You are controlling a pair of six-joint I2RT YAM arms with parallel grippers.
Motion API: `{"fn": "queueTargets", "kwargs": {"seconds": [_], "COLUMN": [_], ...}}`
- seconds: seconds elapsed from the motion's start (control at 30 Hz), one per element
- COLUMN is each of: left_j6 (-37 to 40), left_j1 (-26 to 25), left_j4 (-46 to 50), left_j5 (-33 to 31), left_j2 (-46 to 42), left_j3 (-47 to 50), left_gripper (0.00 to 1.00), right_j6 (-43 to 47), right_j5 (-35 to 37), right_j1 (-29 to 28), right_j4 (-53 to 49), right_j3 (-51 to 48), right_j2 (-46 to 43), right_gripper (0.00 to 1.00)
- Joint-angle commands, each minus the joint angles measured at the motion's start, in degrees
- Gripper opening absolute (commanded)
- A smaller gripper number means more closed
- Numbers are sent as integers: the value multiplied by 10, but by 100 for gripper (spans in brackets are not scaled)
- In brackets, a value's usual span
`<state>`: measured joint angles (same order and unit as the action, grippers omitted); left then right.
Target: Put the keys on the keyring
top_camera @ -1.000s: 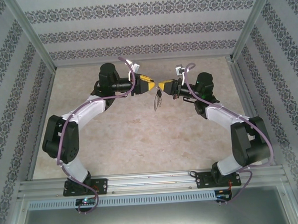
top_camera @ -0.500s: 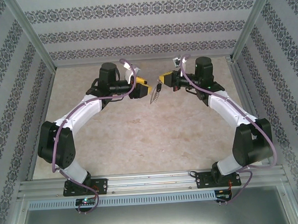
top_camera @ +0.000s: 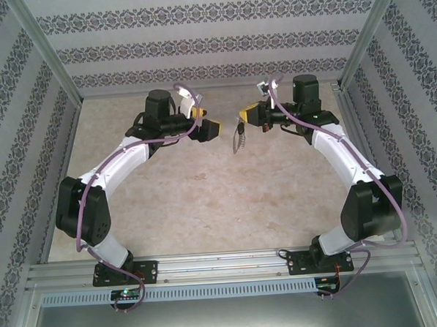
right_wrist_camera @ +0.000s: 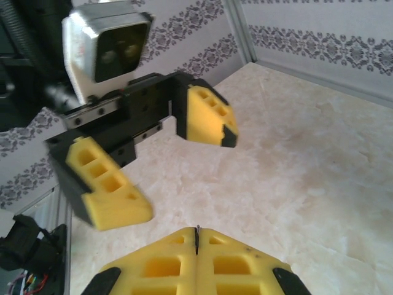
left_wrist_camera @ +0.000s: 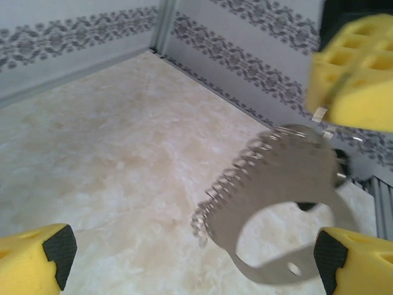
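The keyring (left_wrist_camera: 279,184), a silver-grey metal loop with a coiled strip along one side, hangs in the air from my right gripper (top_camera: 243,117). That gripper is shut on the keyring's top edge, and a thin metal sliver (right_wrist_camera: 196,235) shows between its pressed yellow fingers. A small dark piece (left_wrist_camera: 339,169) sits at the loop's far edge; it looks like the key, but blur keeps me from being sure. My left gripper (top_camera: 214,128) stands wide open just left of the keyring, its fingers (left_wrist_camera: 52,246) apart with nothing held. From above, the keyring (top_camera: 238,137) dangles between both grippers.
Both arms reach over the far half of the beige marbled table (top_camera: 206,201). Patterned walls close in the back and sides, with an aluminium post (left_wrist_camera: 163,24) in the corner. The aluminium rail (top_camera: 224,264) runs along the near edge.
My left gripper has opened, let go of the keyring and drawn back to the left. The right gripper has shifted slightly right and back, carrying the hanging keyring with it.
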<state>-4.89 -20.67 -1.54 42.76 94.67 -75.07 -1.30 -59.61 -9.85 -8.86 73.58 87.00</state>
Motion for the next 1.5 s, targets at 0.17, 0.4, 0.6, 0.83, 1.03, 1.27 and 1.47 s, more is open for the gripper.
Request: {"fn": "queueTargets", "kwargs": {"seconds": [0.17,0.4,0.6,0.83,1.03,1.27,1.47], "left_j6": [-219,-243,-257,-268,-290,-376,-411], "left_j1": [74,97,95,66,57,55,42], "left_j4": [-203,-270,-293,-307,-323,-400,-440], "left_j5": [49,100,81,69,86,114,118], "left_j2": [45,67,67,60,57,71,78], "left_j3": [3,-2,6,21,38,47,55], "left_gripper": [100,100,100,100,93,60,56], "right_j6": [44,40,33,-2,-24,-53,-75], "right_j5": [-61,-68,-68,-60,-54,-50,-43], "right_j1": [2,-3,-15,-33,-48,-49,-48], "right_j4": [-42,-37,-27,23,53,89,124], "right_j3": [43,67,99,122,136,134,119], "right_j2": [27,57,86,112,126,137,131], "right_gripper": [0,0,0,0,0,0,0]}}
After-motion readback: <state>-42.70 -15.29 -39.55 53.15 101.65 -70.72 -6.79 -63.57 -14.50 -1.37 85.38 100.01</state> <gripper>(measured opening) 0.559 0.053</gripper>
